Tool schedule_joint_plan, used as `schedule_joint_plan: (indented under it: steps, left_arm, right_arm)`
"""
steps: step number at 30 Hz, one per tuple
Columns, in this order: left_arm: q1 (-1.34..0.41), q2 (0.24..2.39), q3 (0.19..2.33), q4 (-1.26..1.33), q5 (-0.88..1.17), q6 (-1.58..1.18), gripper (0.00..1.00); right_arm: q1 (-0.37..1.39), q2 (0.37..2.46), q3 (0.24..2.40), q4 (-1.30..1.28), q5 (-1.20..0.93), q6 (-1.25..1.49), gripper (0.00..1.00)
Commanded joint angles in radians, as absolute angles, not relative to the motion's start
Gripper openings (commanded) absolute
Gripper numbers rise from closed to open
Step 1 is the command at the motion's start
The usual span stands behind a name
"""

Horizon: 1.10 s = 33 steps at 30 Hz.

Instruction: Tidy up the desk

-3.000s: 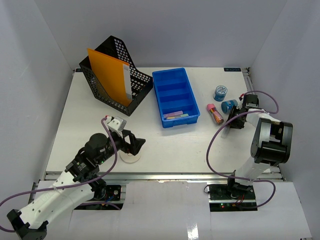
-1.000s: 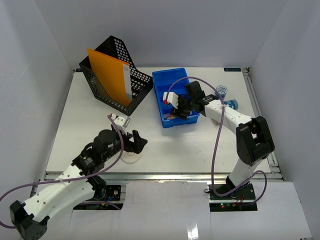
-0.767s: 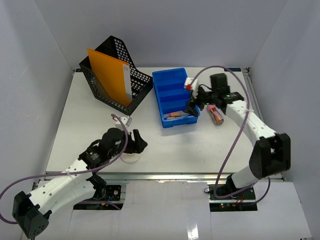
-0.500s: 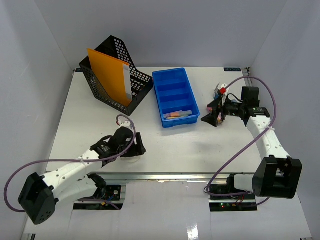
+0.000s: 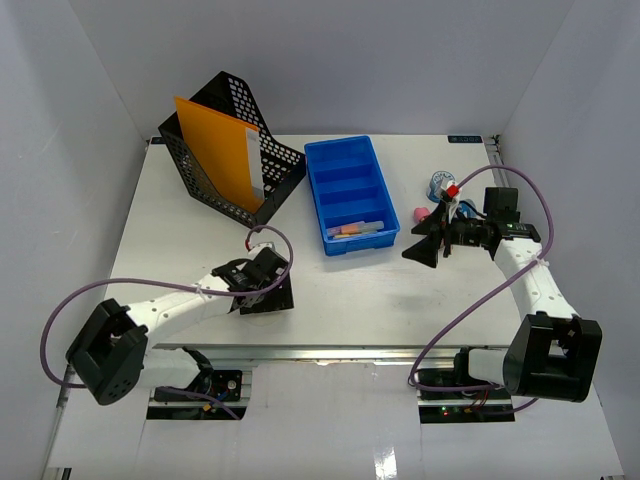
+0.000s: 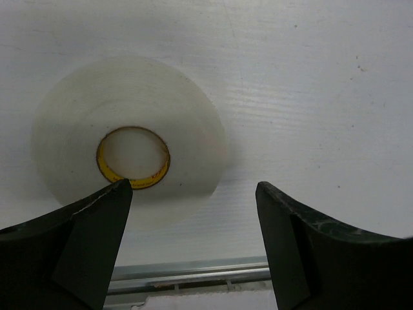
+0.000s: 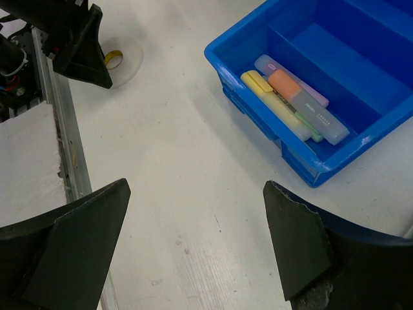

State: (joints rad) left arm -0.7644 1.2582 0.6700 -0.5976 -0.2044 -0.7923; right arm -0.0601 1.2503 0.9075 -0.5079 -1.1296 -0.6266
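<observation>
1. White walls box in the desk [image 5: 180, 240], which runs from the near rail to the back wall. A mesh holder [image 5: 190, 170] with a folder [image 5: 215, 150] stands far left, and a blue tray [image 5: 345, 143] sits mid-desk.
2. Close above the tape [image 6: 129, 152], near the rail, the left gripper [image 6: 192, 187] has its jaws spread wide. One finger sits over the roll and the other over bare desk. It looks lined up to pinch the roll's side, but it grips nothing.
3. The right gripper [image 7: 195, 187] hovers right of the tray, wide and empty. The highlighters [image 7: 293, 106] lie together in the nearest compartment, likely sorted already.
4. From above, the left gripper hides the tape. The right arm covers part of the small items beside it. A blue round piece [image 5: 440, 183] and a pink end [image 5: 421, 213] show, but I cannot identify them. I cannot tell whether the left fingers touch the roll.
</observation>
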Motion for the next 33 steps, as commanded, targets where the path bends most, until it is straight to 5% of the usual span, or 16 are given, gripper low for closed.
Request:
schedule_joint_plan:
  steps: [1,20,33]
  left_arm:
    - [-0.779,1.329,0.735,-0.606,-0.266,-0.773,0.87]
    - [-0.844,1.511,0.809,-0.615,-0.351,-0.755,0.71]
    - [-0.880,1.566,0.826,-0.596,-0.370,-0.754,0.39]
  right_arm:
    - [-0.074,1.218,0.905,-0.520,-1.163,-0.621,0.90]
    - [-0.122,1.210,0.902,-0.531,-1.196,-0.620,0.90]
    - [-0.142,1.208,0.898,-0.531,-1.210,-0.617,0.90]
